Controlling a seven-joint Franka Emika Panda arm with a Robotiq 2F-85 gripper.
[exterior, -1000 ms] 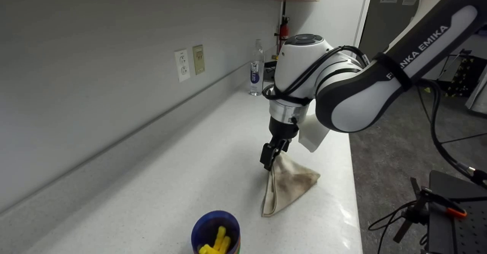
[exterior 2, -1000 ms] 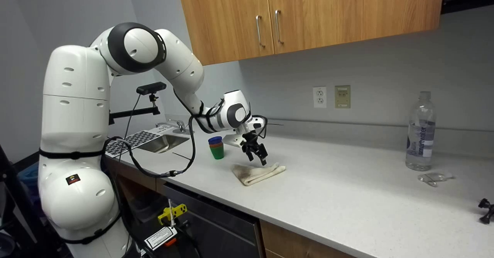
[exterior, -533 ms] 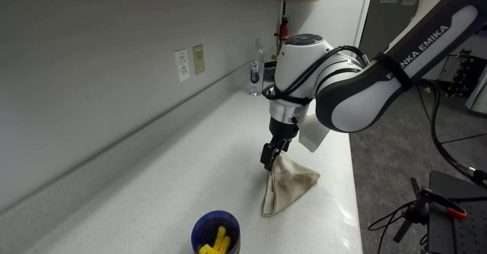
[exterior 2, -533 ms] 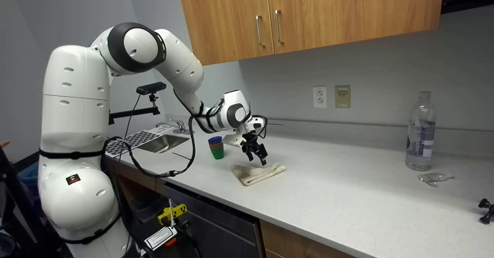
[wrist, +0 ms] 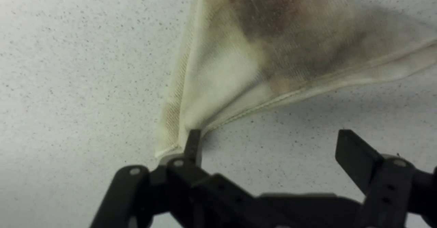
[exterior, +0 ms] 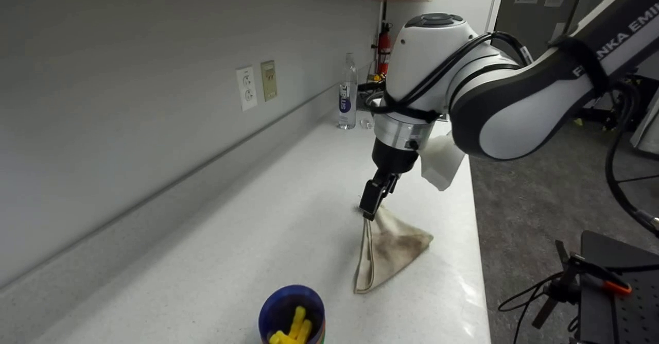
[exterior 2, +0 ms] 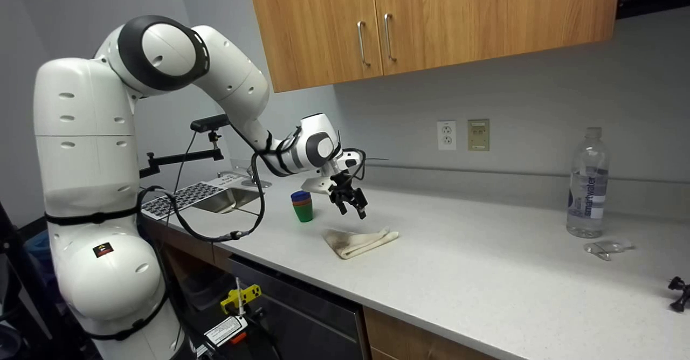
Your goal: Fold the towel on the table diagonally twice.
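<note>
In an exterior view we see the claw (exterior 2: 353, 213) above the folded towel (exterior 2: 358, 242), spread wide and holding nothing. The towel lies on the tabletop (exterior 2: 485, 274) as a layered triangle, which we take for at least one diagonal fold, perhaps both. The nested plastic cups (exterior 2: 302, 207) stand nearby, placed aside, we guess, for folding room (the smartwater bottle (exterior 2: 587, 198) sits well apart).

In an exterior view a finger (exterior: 371, 200) covers the towel's upper corner along our line of sight; we judge the claw so placed either to take that corner or to leave a finished fold undisturbed.

In the wrist view the jaws stand wide apart with nothing pinched between. The towel lies mostly beyond the fingertips (wrist: 193, 142), with a corner behind a single finger, which we read as overlap rather than touch; a low sideways move could drag the layers.
</note>
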